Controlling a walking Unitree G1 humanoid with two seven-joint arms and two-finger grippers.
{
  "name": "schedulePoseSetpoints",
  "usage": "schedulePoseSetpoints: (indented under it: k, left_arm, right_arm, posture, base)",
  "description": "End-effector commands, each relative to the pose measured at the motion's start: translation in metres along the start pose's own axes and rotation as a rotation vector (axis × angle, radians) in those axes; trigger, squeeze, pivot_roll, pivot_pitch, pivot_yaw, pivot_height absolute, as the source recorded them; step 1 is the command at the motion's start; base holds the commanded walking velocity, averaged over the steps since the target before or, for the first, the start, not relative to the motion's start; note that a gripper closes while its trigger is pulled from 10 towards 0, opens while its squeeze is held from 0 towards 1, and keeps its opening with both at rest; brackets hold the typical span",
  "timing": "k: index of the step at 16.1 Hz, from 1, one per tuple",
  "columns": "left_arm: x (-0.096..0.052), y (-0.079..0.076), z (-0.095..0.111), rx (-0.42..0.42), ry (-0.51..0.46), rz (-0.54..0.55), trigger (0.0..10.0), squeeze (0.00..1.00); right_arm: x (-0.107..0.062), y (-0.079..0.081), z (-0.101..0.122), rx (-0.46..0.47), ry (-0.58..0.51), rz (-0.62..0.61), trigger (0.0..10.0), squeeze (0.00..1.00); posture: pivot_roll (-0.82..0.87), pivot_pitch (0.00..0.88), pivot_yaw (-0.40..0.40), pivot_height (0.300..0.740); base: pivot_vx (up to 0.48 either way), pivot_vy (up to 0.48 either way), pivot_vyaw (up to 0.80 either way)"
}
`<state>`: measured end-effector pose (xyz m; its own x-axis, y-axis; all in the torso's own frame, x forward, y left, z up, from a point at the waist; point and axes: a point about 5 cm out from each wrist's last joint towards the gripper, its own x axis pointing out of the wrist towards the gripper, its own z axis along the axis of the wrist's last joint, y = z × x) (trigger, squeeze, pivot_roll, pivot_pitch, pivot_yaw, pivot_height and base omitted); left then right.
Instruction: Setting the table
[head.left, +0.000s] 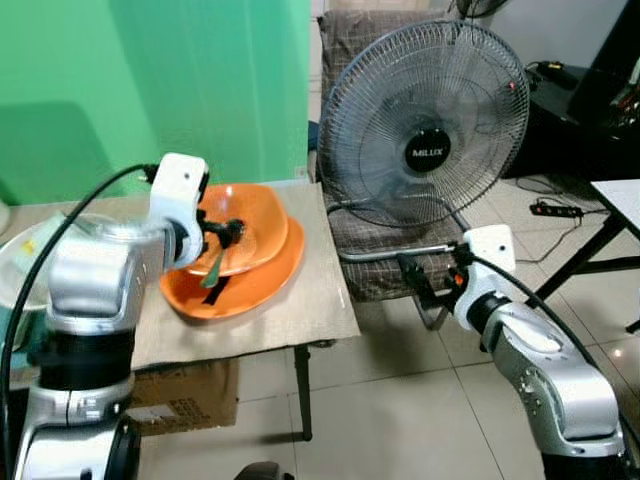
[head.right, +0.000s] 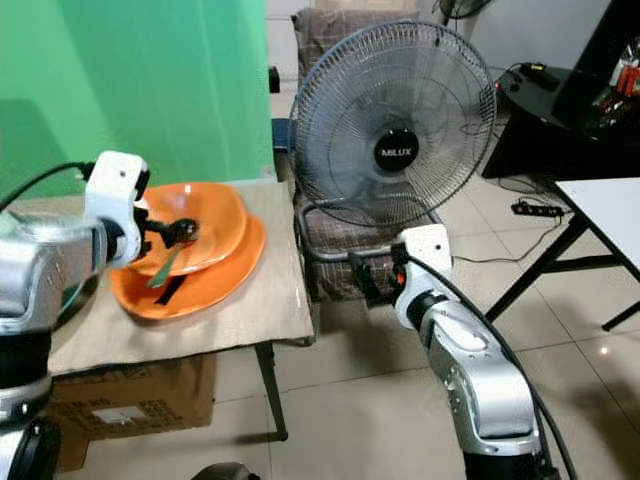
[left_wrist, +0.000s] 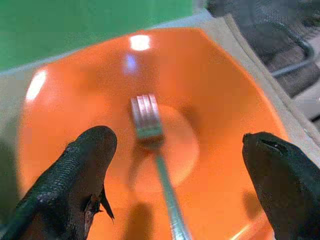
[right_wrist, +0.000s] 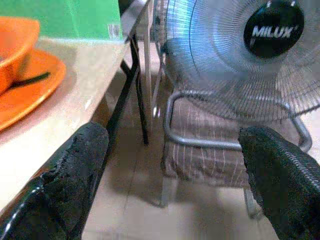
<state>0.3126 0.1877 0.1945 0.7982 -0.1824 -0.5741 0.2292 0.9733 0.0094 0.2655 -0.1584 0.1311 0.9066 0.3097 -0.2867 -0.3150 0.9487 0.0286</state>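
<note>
Left hand (left_wrist: 175, 165) spread wide above orange bowl (left_wrist: 210, 100); fork (left_wrist: 152, 150) lies in bowl, directly between fingers. Step: probably picking fork. Next: descend, close on handle. Right hand (right_wrist: 170, 165) wide, idle beside tabletop (head.left: 320, 300).

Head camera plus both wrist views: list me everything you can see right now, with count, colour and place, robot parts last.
Bowl: 1, orange, on the plate.
Plate: 1, orange, on the table under the bowl.
Fork: 1, silver, tines in the bowl's middle.
Table: 1, beige cloth top, front left.
Fan: 1, grey with black hub, on the chair right of the table.
Chair: 1, brown striped, metal frame.
Cardboard box: 1, brown, under the table.
Power strip: 1, black, floor far right.
Left gripper: open, over the bowl, astride the fork.
Right gripper: open, in air before the chair.
</note>
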Motion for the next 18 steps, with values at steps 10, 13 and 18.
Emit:
schedulePoseSetpoints:
  k: [10,13,18]
  left_arm:
    - [-0.005,0.007,0.000,-0.035,0.258,-0.097,10.0,0.00]
    - [-0.004,0.010,-0.005,-0.072,0.284,-0.111,4.9,0.00]
    - [-0.002,0.019,-0.011,-0.089,0.317,-0.074,0.0,0.00]
  right_arm:
    - [-0.018,0.021,0.006,-0.026,0.126,0.164,10.0,0.00]
    - [-0.022,0.022,0.002,-0.091,0.180,0.231,10.0,0.00]
    - [-0.038,0.021,0.009,-0.205,0.220,0.384,10.0,0.00]
  posture:
    - [0.18,0.000,0.037,0.740]
    - [0.18,0.000,0.039,0.740]
    - [0.18,0.000,0.054,0.740]
  base:
    - [0.000,0.000,0.00]
    - [0.000,0.000,0.00]
    - [0.000,0.000,0.00]
